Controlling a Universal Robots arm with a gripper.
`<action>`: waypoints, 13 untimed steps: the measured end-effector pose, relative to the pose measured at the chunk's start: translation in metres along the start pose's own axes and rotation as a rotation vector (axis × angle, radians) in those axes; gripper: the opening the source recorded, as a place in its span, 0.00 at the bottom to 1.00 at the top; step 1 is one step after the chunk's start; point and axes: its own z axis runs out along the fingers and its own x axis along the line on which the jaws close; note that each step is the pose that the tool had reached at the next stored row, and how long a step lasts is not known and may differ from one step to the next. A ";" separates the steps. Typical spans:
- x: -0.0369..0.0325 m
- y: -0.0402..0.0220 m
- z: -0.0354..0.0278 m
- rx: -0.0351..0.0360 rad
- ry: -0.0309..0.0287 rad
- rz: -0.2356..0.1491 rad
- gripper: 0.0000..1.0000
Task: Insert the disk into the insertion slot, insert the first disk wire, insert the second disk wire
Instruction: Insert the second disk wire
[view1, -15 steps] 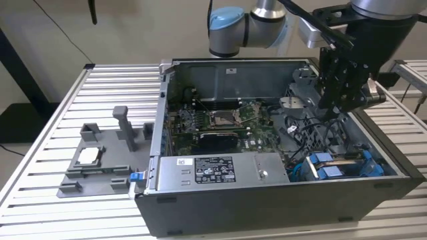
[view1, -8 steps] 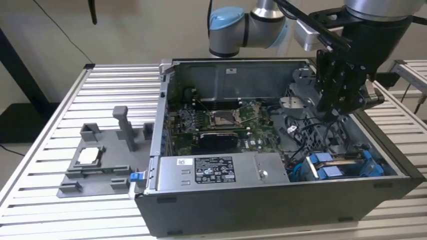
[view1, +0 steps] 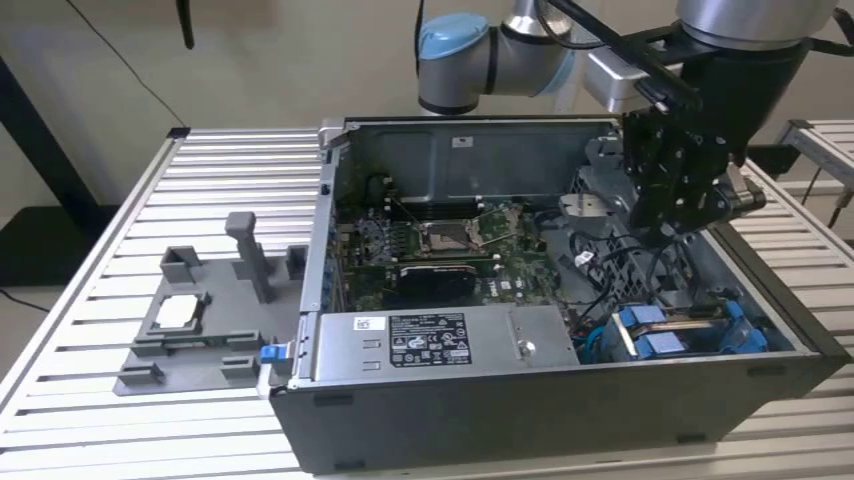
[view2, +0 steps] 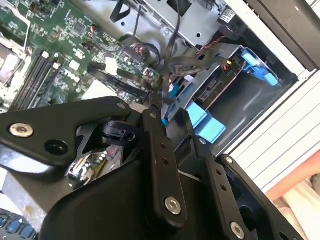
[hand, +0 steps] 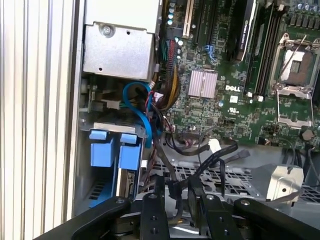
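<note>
- In the exterior view, an open computer case lies on a slatted metal table, taking up the table's middle and the exterior view's right side.
- The disk sits in the insertion slot, in the case's near corner on the exterior view's right, just beside a silver box with a white sticker.
- The carrier's blue ends lie on a line along the case's near wall, so the disk's long axis seems to run along that wall. Its blue tabs point toward the silver box.
- The gripper hangs over the far right part of the case, above a tangle of cables and well apart from the disk.
- A grey fixture holding a small silver chip rests near the table's left edge, outside the case.
- In the second wrist view, the gripper has its fingers part open around a black wire.
- The slot's grey wall and the disk's blue tabs lie just beyond the fingertips.
- In the first wrist view, the wire lies between the fingers, not yet pinched.
- The wire runs toward the disk's blue tabs at the case's side wall, and the green motherboard lies along the case floor.
</note>
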 end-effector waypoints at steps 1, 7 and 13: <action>-0.0003 0.0005 0.0002 -0.0006 0.0045 -0.005 0.31; -0.0005 0.0018 0.0007 -0.0072 0.0491 -0.038 0.24; -0.0006 0.0035 0.0012 -0.0015 0.0514 -0.045 0.15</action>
